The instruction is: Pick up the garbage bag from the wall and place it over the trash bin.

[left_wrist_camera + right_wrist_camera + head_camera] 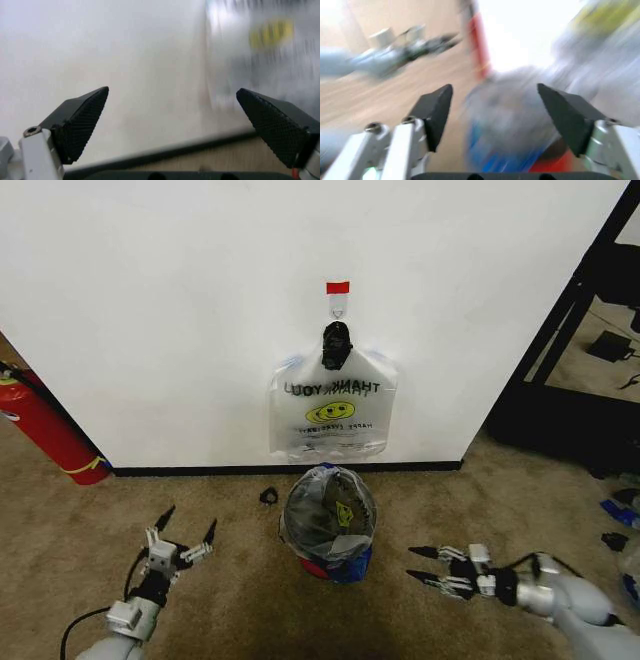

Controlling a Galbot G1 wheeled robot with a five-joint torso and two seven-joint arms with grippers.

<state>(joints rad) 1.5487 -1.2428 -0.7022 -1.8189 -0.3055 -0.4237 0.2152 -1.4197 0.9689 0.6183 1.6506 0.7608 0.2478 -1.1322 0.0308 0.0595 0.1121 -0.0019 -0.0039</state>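
One white wall (180,310), black baseboard (200,471), tan carpet (240,580), red extinguisher (45,430).

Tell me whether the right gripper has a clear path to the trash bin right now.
Probably yes. The right gripper is open, high over the carpet beside the trash bin, pointing at it with bare floor between. The bin already wears a garbage bag.

Clear garbage bag (330,548) with blue strips, seemingly draped over the blue and red trash bin (327,525), bin on carpet just below the white wall (180,310)
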